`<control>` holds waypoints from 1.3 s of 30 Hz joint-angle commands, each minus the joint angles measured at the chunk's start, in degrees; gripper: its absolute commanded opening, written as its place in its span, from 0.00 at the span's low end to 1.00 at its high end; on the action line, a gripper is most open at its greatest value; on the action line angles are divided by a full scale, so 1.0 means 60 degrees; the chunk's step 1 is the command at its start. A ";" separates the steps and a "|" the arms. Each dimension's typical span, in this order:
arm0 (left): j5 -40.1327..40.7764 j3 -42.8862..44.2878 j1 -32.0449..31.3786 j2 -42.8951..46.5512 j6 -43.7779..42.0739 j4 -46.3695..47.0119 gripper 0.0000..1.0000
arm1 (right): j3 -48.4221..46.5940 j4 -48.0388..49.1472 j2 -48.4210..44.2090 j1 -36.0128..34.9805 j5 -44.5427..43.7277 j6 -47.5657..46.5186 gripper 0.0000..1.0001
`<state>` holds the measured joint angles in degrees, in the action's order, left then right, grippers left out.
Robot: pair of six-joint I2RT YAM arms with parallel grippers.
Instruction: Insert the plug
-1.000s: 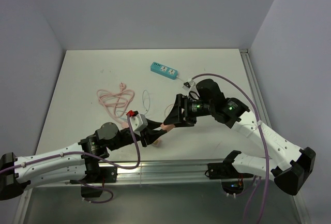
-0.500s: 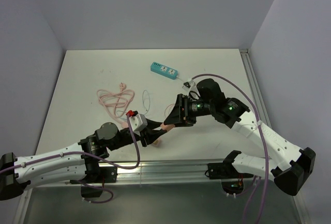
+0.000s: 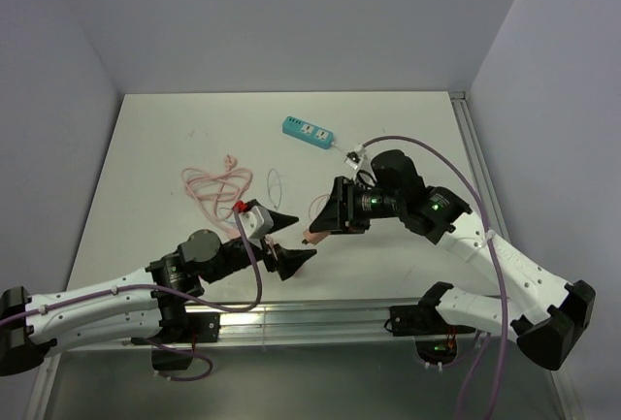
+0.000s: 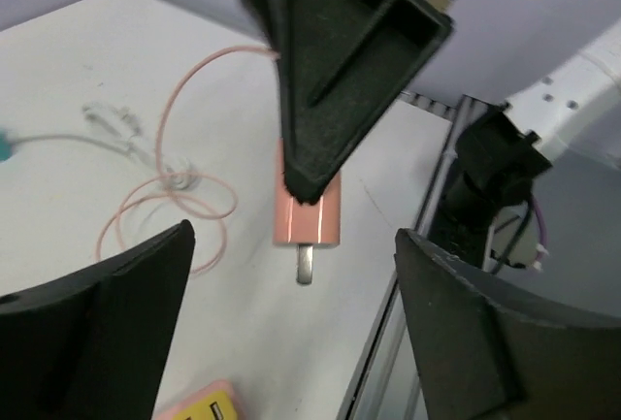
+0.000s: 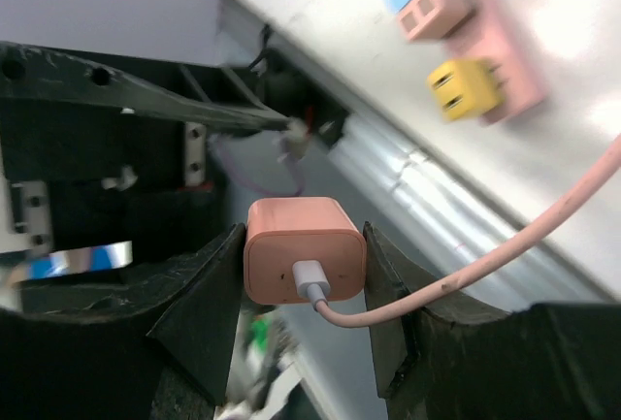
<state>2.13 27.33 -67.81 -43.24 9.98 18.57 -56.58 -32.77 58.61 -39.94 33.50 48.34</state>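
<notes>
The plug (image 5: 304, 250) is a pink charger block with a white connector and a pink cable (image 5: 543, 236) running from its back. My right gripper (image 5: 304, 265) is shut on its two sides and holds it above the table's near part (image 3: 312, 238). In the left wrist view the plug (image 4: 309, 211) hangs from the right gripper's black fingers (image 4: 340, 51), metal prong down. My left gripper (image 4: 291, 342) is open, wide apart beside the plug and not touching it. In the top view it (image 3: 293, 240) sits just left of the plug. A blue power strip (image 3: 308, 132) lies at the back.
The pink cable lies in loops (image 3: 218, 187) on the left of the table, beside a thin white wire (image 3: 277, 184). A pink socket block with a yellow face (image 5: 466, 85) lies on the table by the near edge. An aluminium rail (image 3: 320, 318) runs along the front.
My left gripper has gone from shut to wide open and let go at the plug. The right gripper has closed in on the plug and keeps it in about the same place.
</notes>
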 commanded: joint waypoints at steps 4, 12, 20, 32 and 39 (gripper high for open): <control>0.3316 0.0644 0.0066 0.0074 0.2155 -0.1144 0.96 | -0.0678 -0.0090 -0.0291 -0.0037 -0.3426 -0.2238 0.00; 0.2151 0.1699 0.2933 -0.0688 0.5468 -0.4469 0.93 | -0.0779 0.0818 0.0294 -0.0738 -0.5215 -0.3690 0.00; 0.3451 0.2225 0.4929 -0.0044 0.7666 -0.7409 0.99 | -0.1410 0.1389 0.1993 -0.2598 -0.7058 -0.5153 0.00; 0.6177 0.3251 0.5047 0.0938 0.9776 -1.1266 0.99 | -0.2304 0.1625 0.4279 -0.4680 -0.8307 -0.7030 0.00; 0.5812 0.3194 0.5047 0.1377 0.9793 -1.1007 0.99 | -0.2070 0.1932 0.4777 -0.5441 -0.8732 -0.7470 0.00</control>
<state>36.51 45.36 -37.78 -36.49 68.38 -48.36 -67.68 -24.47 86.96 -71.05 -15.64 6.02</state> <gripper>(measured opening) 0.995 0.549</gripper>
